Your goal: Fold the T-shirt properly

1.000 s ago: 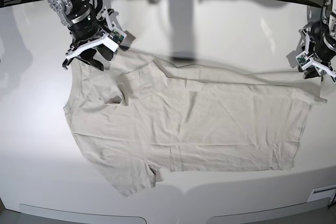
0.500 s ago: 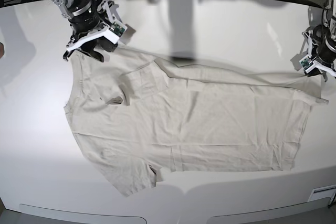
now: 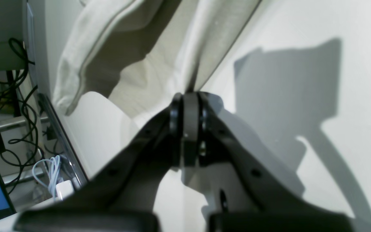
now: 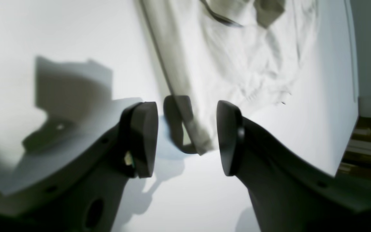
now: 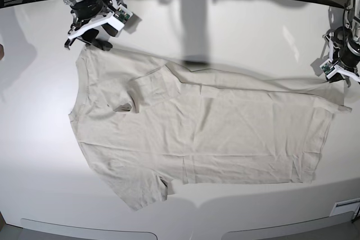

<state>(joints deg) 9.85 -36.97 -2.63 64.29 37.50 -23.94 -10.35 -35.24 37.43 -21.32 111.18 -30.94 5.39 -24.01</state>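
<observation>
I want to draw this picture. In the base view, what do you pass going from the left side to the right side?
Black-and-white right gripper at the top left → big pale beige cotton T-shirt spread flat on the white table → black-and-white left gripper at the right edge, pinching the T-shirt's corner.
</observation>
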